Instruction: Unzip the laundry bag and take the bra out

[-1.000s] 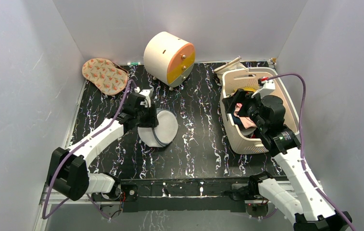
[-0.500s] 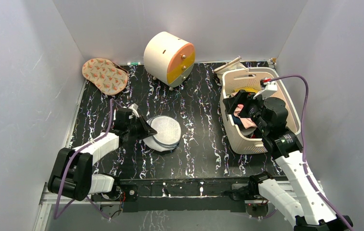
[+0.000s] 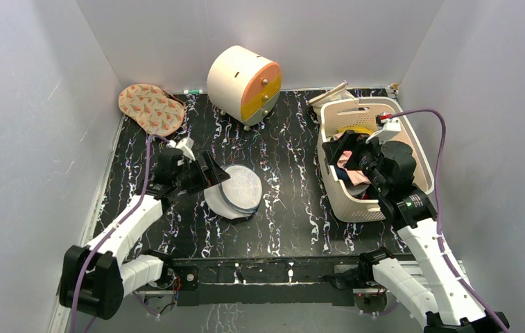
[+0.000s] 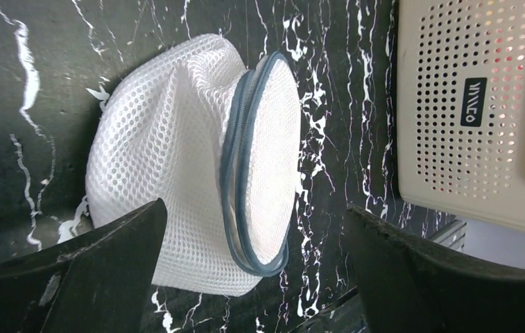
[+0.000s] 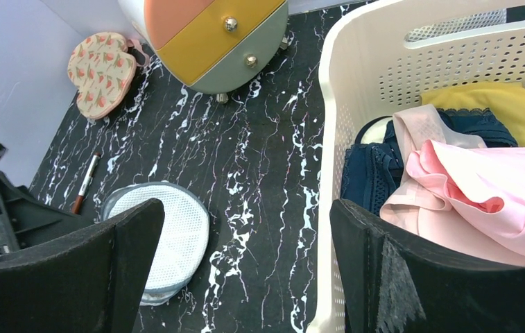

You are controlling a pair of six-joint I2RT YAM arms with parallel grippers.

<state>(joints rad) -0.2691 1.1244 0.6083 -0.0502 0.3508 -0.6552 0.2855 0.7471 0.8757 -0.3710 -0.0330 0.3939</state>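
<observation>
The laundry bag (image 3: 237,193) lies flat on the black marbled table, a round white mesh pouch with a grey-blue zipper rim (image 4: 244,159). My left gripper (image 3: 218,179) stands open just left of it, its jaws wide apart and holding nothing; in the left wrist view the laundry bag (image 4: 169,152) lies ahead of the left gripper (image 4: 254,222). The pale pink bra (image 5: 481,201) rests in the cream basket (image 5: 336,139) on dark blue and yellow clothes. My right gripper (image 3: 346,158) hovers open at the basket's left rim, empty, the right gripper (image 5: 242,229) above the wall.
The cream slotted basket (image 3: 356,205) stands at the right. A cream-and-orange drum cabinet (image 3: 244,83) stands at the back centre. A patterned flat pad (image 3: 150,109) lies at the back left. A pen (image 5: 84,184) lies near the left arm.
The left gripper held the bag up on edge, laid it flat, then opened. The right arm has barely moved.
</observation>
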